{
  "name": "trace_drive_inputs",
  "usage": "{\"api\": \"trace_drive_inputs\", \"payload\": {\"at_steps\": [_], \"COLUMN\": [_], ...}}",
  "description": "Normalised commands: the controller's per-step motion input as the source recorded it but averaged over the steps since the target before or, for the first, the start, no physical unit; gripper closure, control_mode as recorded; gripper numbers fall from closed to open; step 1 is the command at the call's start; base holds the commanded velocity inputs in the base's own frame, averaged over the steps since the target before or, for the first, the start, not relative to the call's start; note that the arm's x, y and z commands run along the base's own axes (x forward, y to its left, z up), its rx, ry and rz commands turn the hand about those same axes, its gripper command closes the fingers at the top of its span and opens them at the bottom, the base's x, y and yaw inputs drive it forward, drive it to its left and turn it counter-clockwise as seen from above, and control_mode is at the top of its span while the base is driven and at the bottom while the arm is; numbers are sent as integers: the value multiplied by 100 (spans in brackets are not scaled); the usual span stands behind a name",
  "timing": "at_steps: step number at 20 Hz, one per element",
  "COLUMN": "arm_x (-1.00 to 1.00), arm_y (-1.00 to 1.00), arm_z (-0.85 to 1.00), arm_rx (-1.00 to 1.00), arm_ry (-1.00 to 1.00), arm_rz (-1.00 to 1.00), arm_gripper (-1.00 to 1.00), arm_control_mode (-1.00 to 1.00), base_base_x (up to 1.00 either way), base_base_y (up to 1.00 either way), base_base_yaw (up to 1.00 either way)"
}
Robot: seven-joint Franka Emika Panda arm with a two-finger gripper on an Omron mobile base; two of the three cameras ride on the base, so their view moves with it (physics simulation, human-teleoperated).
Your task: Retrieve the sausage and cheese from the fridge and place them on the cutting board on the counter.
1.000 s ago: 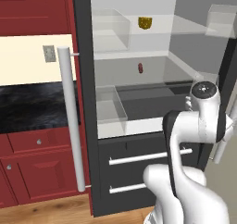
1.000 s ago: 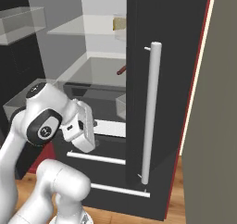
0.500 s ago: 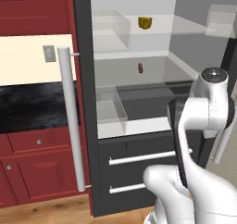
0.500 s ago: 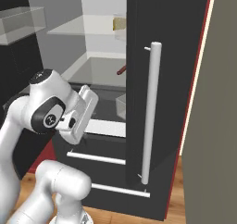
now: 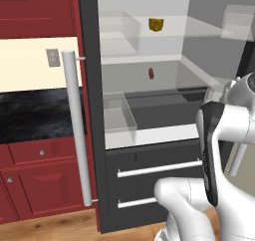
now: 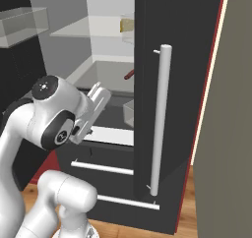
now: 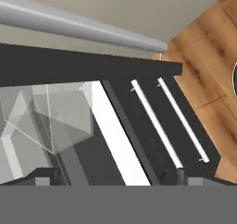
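Sausage (image 5: 151, 73) lies on the middle shelf of the open fridge (image 5: 89, 110); cheese (image 5: 156, 25) sits above. End effector (image 6: 98, 100) is open and empty, so it should rise and reach straight in, clear of the clear bin (image 5: 118, 113).

We are looking into the open fridge (image 5: 144, 135), its pale interior lit. The cheese (image 5: 156, 25) is sitting on the upper shelf, and the sausage (image 5: 151, 73) is lying on the shelf below it, well apart from it. A clear bin (image 5: 119, 116) is resting lower left inside. Left of the fridge, the black worktop (image 5: 35, 115) is lying over red cabinets (image 5: 35, 185).
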Motion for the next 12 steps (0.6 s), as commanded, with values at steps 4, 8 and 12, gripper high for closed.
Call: {"api": "trace_drive_inputs", "payload": {"at_steps": [4, 8, 12], "arm_x": [20, 31, 33], "arm_y": [0, 0, -9], "arm_z": [29, 17, 16], "arm_rx": [7, 1, 0], "arm_ry": [-26, -20, -11], "arm_rz": [-29, -23, -17], "arm_gripper": [-100, -100, -100], "arm_control_mode": [-100, -100, -100], "base_base_x": [0, 0, 0], "base_base_y": [0, 0, 0], "base_base_yaw": [0, 0, 0]}}
